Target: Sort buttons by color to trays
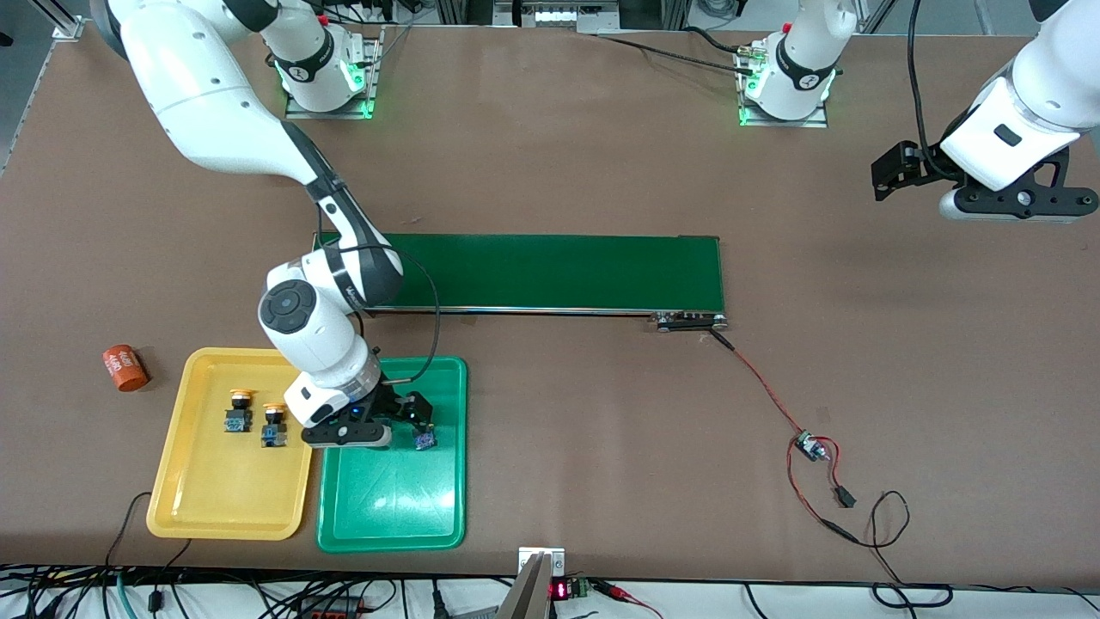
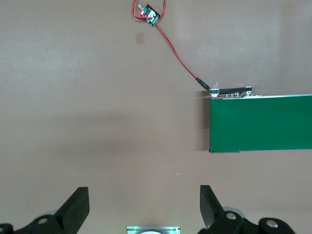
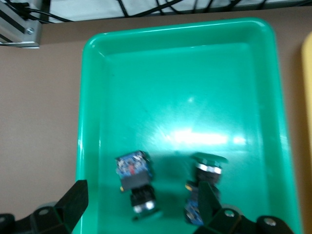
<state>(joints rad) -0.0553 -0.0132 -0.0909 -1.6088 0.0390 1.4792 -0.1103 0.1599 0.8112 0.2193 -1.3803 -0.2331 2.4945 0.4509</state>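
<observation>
Hovering low over the green tray (image 1: 391,507), the right gripper (image 3: 139,207) has its fingers wide apart and holds nothing. Two green buttons (image 3: 135,181) lie in this tray; two yellow buttons (image 1: 240,410) stand in the yellow tray (image 1: 223,507) beside it. Each button looks light and stiff, with a perhaps slippery round cap, so the blocky body is the better place to grip. The left gripper (image 2: 144,212) waits, also wide, over bare table near the belt (image 2: 261,123).
</observation>
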